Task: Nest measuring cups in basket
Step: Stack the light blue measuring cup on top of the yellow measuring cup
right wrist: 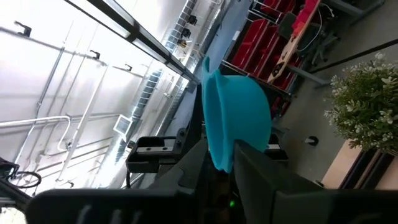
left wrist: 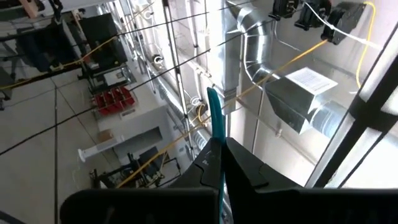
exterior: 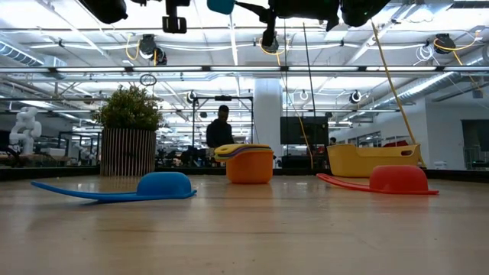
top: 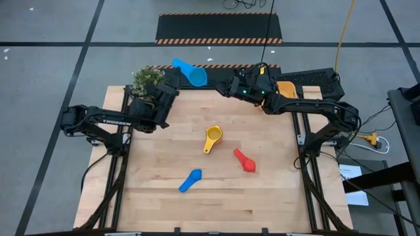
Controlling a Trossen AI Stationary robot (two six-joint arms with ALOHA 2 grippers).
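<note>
A teal measuring cup (top: 191, 72) hangs in the air above the table's far edge, between my two grippers. My left gripper (top: 172, 73), beside the potted plant (top: 147, 82), is shut on it, and my right gripper (top: 220, 84) closes on its bowl from the other side. On the table a yellow cup sits nested in an orange one (top: 213, 137), rims up. A red cup (top: 245, 159) and a blue cup (top: 191, 180) lie bowl down. The yellow-orange basket (top: 287, 88) stands at the far right, partly hidden under my right arm. My left gripper pinches the teal cup's flat handle (left wrist: 213, 118) between its two fingers, edge on, with the handle running out along them. The fingers slant upward from the table's left, and the cup is lifted clear. My right gripper has the cup's bowl (right wrist: 239, 118) between its fingers at the lower rim (right wrist: 219, 163). It comes slanting up from the table's right. Whether one finger is inside the bowl is hidden by the fingers.
The potted plant in its ribbed pot (exterior: 128, 130) stands at the table's far left corner, close to my left gripper. The basket (exterior: 372, 160) shows at the far right in the low view. A person stands in the room behind the table.
</note>
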